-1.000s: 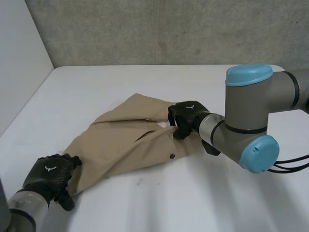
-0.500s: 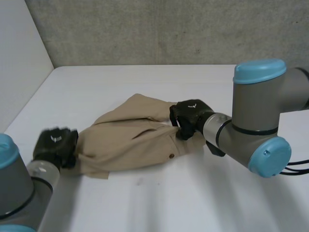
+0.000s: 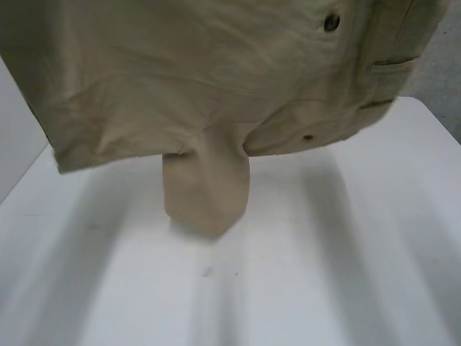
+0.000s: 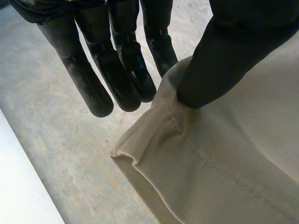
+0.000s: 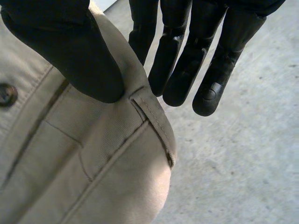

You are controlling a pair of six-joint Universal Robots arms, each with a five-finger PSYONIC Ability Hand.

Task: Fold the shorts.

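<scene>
Shorts (image 3: 202, 79) held high above counter (image 3: 346, 274), spread wide, one leg dangling toward it; likely raised to hang flat before laying down for fold. Left robot hand (image 4: 224, 56) clamped on hem corner, thumb against fingers. Right robot hand (image 5: 65, 51) clamped on waistband beside belt loop (image 5: 149, 112). Half second earlier: shorts lay bunched on counter.

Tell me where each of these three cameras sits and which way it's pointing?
Head view: between and behind the arms, looking down at the white table; the shorts hang close before it.
Left wrist view: on the left wrist, looking along the left hand, whose thumb and fingers pinch the hem.
Right wrist view: on the right wrist, looking along the right hand, pinching the waistband by a belt loop.
Shared: all three see the same shorts.
</scene>
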